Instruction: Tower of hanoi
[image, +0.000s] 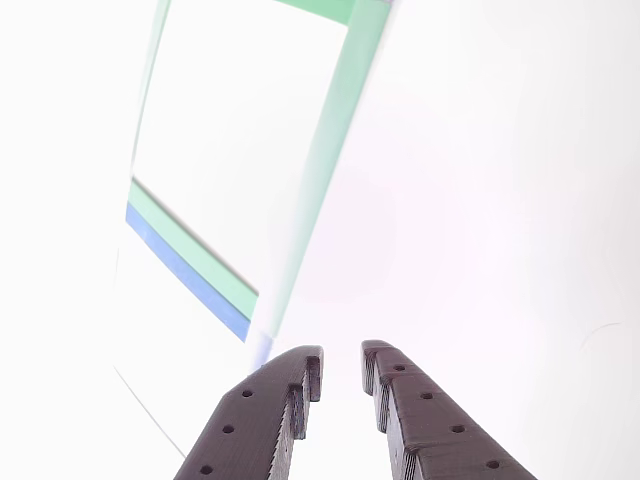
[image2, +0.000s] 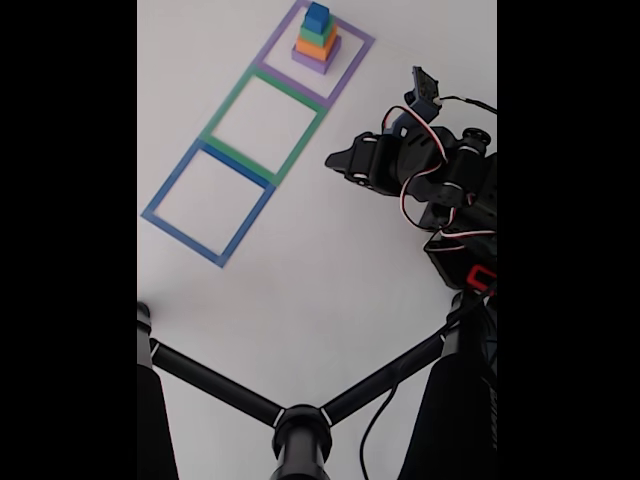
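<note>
The tower of hanoi (image2: 317, 42) stands stacked in the fixed view at the top: the blue cube (image2: 317, 15) on a green block (image2: 316, 34), on an orange block (image2: 315, 47), on the purple slab (image2: 316, 61). It sits inside a flat purple square outline (image2: 352, 66). My gripper (image2: 334, 160) hovers to the lower right of the tower, well apart from it, beside the green outline (image2: 300, 142). In the other view, my gripper (image: 342, 366) has its dark fingers (image: 270, 410) a little apart with nothing between them, above white table.
A green square outline (image: 330, 150) and the edge of a blue outline (image: 185, 268) lie ahead and left of the fingers. The blue outline (image2: 246, 222) is lowest in the row. A black stand's legs (image2: 300, 432) cross the bottom. The arm's body and wires (image2: 455, 190) are at the right.
</note>
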